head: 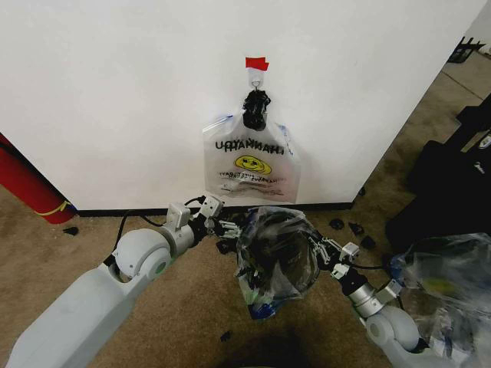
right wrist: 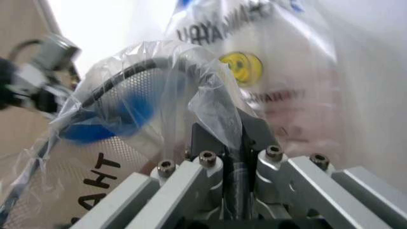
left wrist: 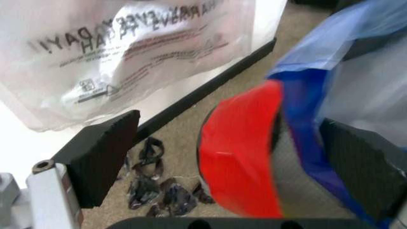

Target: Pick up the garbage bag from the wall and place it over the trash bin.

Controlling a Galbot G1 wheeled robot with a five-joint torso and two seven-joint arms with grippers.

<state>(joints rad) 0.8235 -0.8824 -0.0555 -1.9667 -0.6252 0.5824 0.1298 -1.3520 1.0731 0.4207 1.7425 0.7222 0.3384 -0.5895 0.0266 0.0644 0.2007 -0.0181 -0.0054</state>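
The garbage bag [head: 261, 295] is draped over the trash bin [head: 278, 257], which stands on the carpet below the wall [head: 115, 92]. Its blue trim [left wrist: 305, 100] lies against the bin's red band [left wrist: 239, 152]. My left gripper [head: 228, 228] is at the bin's left side and stands open [left wrist: 232, 160], its black pads [left wrist: 102, 155] wide apart with the red band and blue trim between them. My right gripper [head: 324, 249] is at the bin's right side, shut [right wrist: 232, 138] on a fold of the garbage bag beside the bin's black rim [right wrist: 137, 69].
A flat bundle of like bags [head: 249, 165] with a black clip hangs from the hook under the red tape [head: 256, 63]. A red cylinder [head: 27, 184] leans at the left. A big clear sack [head: 445, 280] and dark gear [head: 453, 184] crowd the right. Black scraps [head: 349, 226] lie by the baseboard.
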